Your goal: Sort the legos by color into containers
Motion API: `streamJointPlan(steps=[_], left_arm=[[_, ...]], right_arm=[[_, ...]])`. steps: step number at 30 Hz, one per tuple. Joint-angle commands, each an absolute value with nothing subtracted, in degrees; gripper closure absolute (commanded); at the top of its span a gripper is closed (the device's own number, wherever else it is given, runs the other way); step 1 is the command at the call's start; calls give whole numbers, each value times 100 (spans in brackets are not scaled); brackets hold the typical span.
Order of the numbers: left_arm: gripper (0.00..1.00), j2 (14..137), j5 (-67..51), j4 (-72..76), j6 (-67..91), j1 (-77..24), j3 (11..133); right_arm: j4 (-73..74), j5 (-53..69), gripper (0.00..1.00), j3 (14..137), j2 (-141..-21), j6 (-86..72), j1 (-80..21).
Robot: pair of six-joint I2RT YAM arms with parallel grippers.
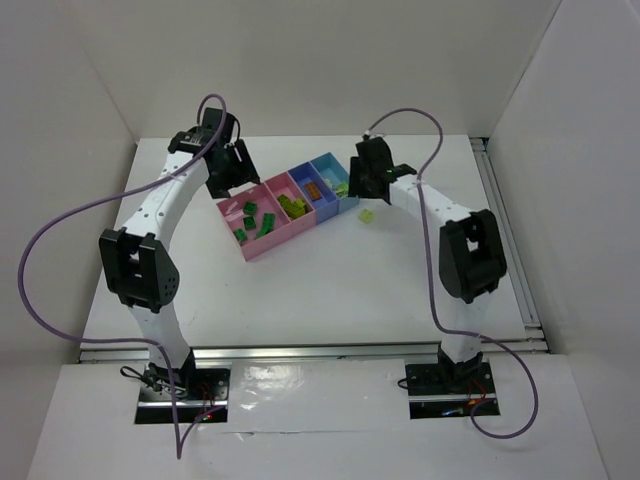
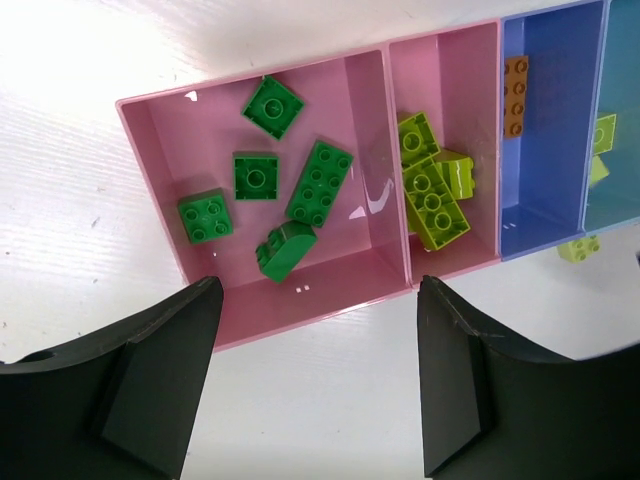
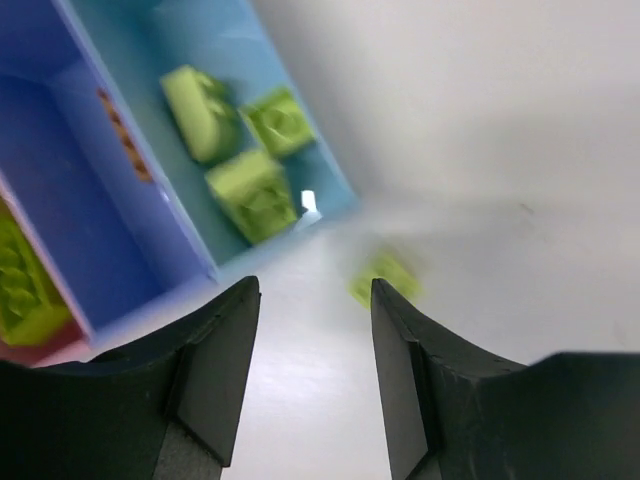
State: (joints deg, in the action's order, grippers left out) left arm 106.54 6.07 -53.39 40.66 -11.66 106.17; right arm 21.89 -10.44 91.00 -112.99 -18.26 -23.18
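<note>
The containers [image 1: 262, 245] stand in a joined slanted row: a large pink bin [image 2: 150, 160] with several dark green legos [image 2: 318, 180], a smaller pink bin [image 2: 450, 60] with yellow-green legos [image 2: 432, 195], a medium blue bin [image 3: 70, 190] with one orange lego [image 2: 516, 95], and a light blue bin [image 3: 130, 40] with three yellow-green legos [image 3: 250, 190]. One yellow-green lego [image 3: 388, 276] lies blurred on the table just outside the light blue bin, also seen from above [image 1: 366, 214]. My left gripper [image 2: 320, 290] hovers open and empty beside the large pink bin. My right gripper [image 3: 315, 290] is open and empty near the loose lego.
White walls enclose the white table [image 1: 330, 290] at the back and both sides. A metal rail [image 1: 510, 240] runs along the right edge. Purple cables [image 1: 60, 215] loop over both arms.
</note>
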Motion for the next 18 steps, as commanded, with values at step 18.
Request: streamJointPlan(steps=[18], left_arm=[[21,10090,448,-5010,3841,-1213,9984]], right_arm=[[2101,-491,16,7759,-11100,-1978,-1881]])
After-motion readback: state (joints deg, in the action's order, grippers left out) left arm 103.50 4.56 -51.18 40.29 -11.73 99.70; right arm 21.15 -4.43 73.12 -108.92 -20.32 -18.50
